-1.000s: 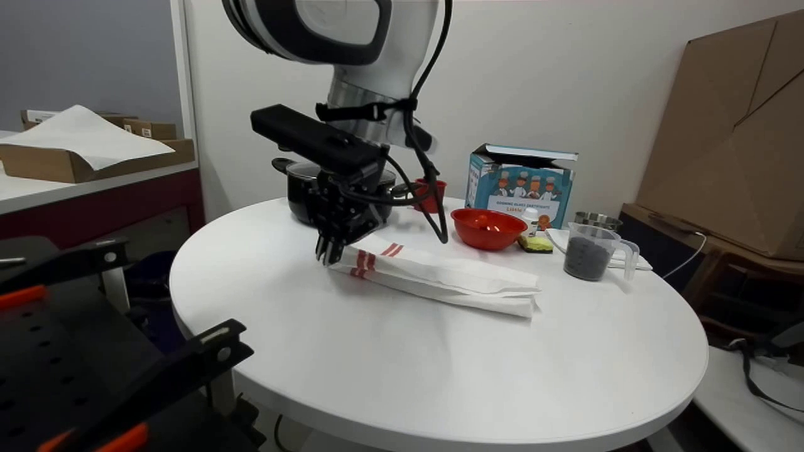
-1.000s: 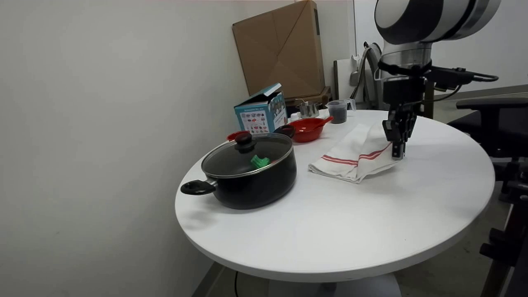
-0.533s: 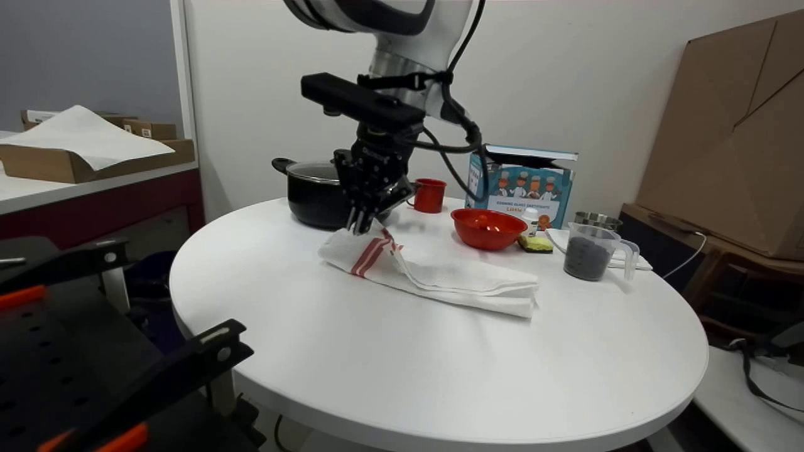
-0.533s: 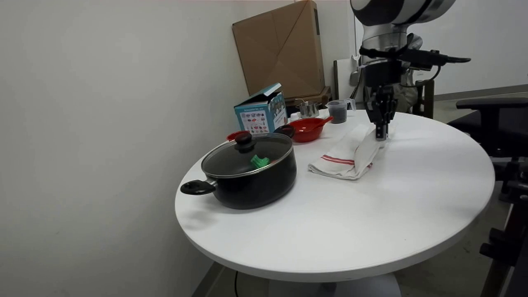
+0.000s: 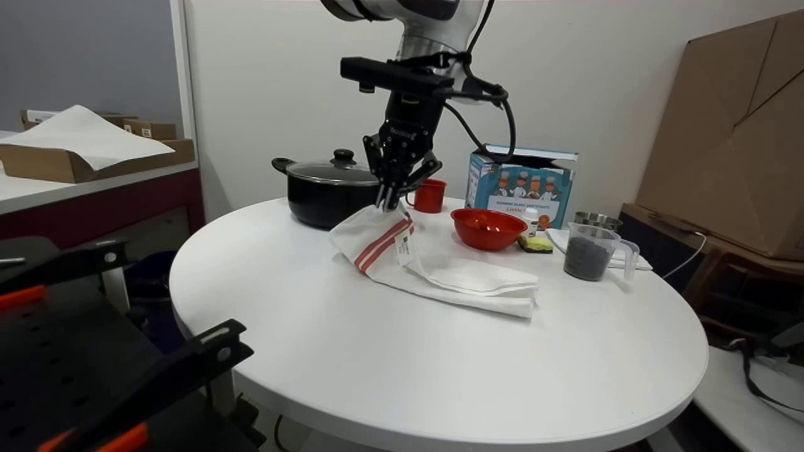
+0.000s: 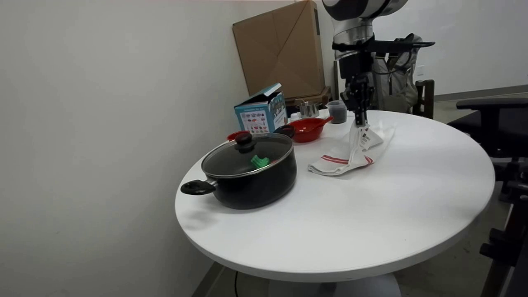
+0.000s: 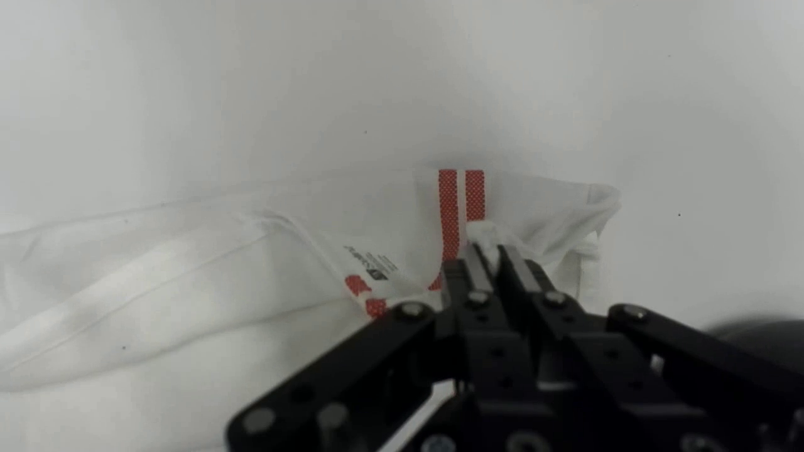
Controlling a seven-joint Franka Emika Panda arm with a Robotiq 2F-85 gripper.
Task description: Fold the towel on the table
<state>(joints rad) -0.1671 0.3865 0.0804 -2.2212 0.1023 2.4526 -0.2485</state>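
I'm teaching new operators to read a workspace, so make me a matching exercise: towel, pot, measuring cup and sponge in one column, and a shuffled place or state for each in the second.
Column one:
1. red-striped towel
2. black cooking pot
3. measuring cup
4. sponge

Column two:
A. yellow-topped, next to the red bowl
B. covered by a glass lid
C. pinched in the gripper, one end raised
D. see-through, with dark contents

Right pairs: 1-C, 2-B, 3-D, 4-A.
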